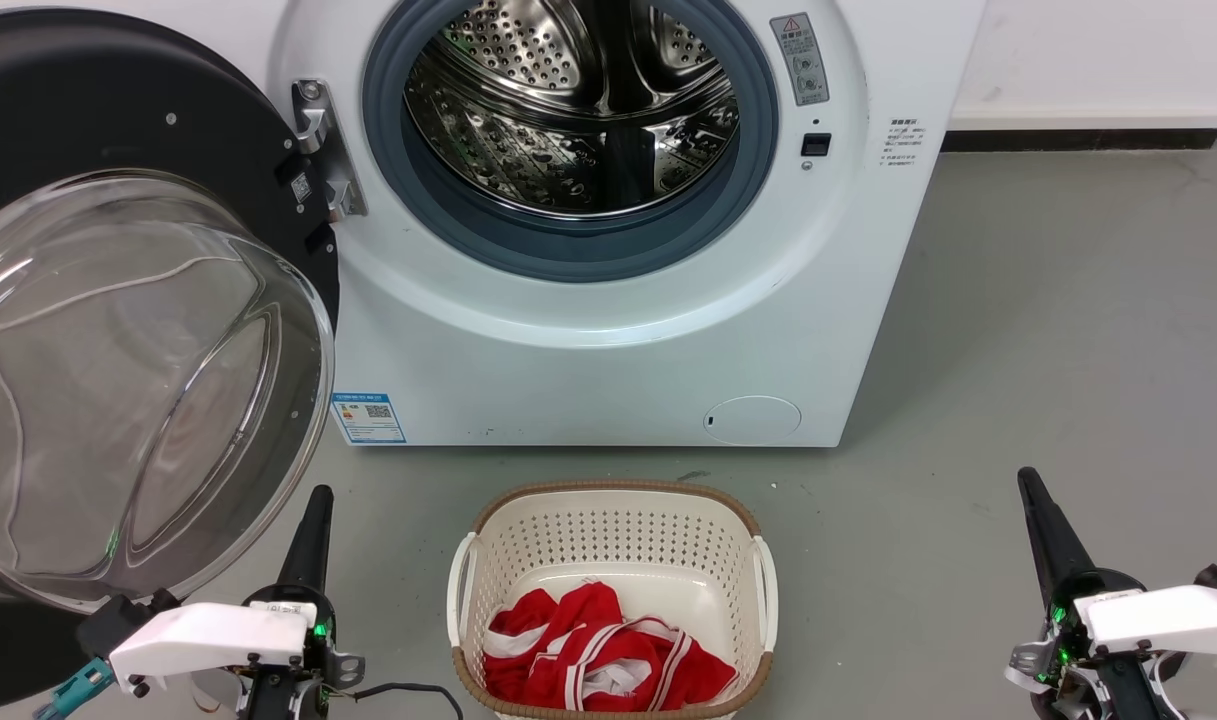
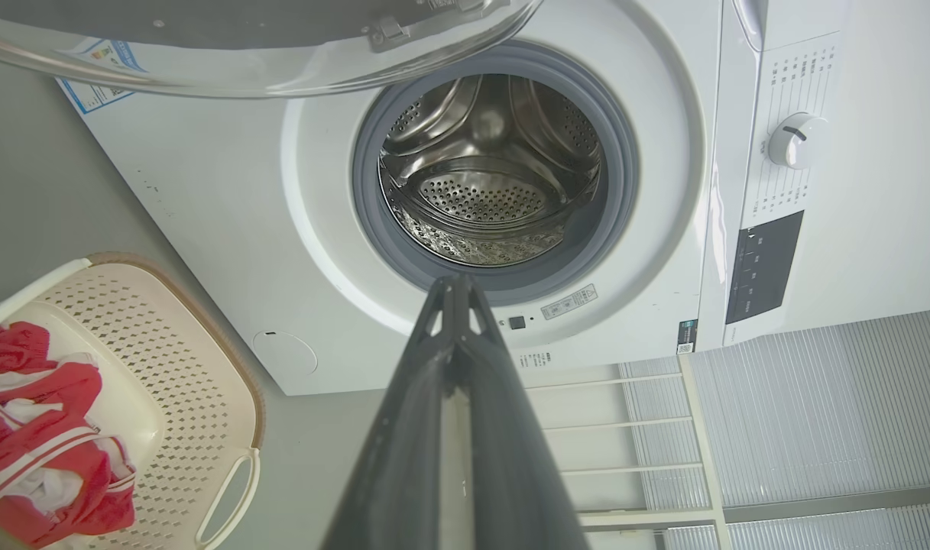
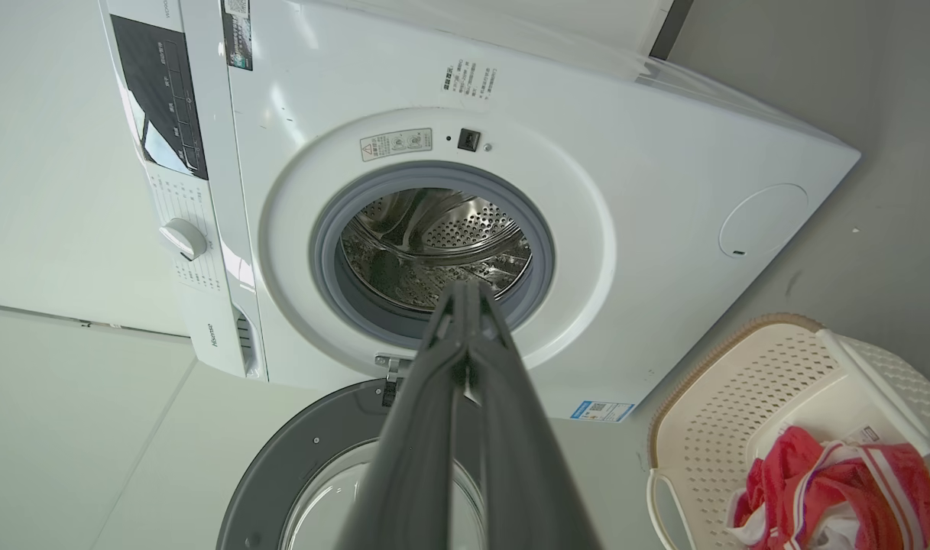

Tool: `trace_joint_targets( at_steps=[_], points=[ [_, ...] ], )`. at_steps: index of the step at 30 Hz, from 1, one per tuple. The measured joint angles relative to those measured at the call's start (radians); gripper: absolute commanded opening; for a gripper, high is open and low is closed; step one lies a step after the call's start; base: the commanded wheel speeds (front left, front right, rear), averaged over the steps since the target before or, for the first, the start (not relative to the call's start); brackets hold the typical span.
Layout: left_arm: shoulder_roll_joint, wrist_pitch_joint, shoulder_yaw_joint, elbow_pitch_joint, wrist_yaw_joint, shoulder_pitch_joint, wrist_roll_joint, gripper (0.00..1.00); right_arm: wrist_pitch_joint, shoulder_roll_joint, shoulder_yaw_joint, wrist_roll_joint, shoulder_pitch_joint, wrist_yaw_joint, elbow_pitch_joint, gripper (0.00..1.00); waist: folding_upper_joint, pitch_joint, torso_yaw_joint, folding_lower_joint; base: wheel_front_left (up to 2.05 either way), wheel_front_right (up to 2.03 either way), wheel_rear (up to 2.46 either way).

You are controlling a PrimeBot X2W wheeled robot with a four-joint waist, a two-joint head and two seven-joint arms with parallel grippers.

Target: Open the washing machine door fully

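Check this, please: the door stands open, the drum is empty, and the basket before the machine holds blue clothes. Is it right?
One thing is wrong: the clothes in the basket are red and white, not blue, as the head view shows. The door stands open and the drum is empty.

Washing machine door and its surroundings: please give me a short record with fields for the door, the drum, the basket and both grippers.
door: washing machine door swung wide open on its metal hinge, glass bowl facing out
drum: steel drum exposed, no laundry visible inside
basket: cream laundry basket on the floor before the machine, red-and-white garment inside
left arm: left gripper shut, holding nothing, near the door's lower edge but apart from it
right arm: right gripper shut, holding nothing, over the floor
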Motion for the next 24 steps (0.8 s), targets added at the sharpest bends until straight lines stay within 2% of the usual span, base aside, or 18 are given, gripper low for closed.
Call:
trace_joint_targets(
  at_steps=[24],
  points=[
    [0.000, 0.048, 0.012, 0.013, -0.010, -0.016, -0.190, 0.00, 0.035, 0.001, -0.018, 0.183, -0.027, 0.000, 0.024, 0.00, 0.0000, 0.002, 0.001, 0.0000, 0.00, 0.00, 0.00]
  ],
)
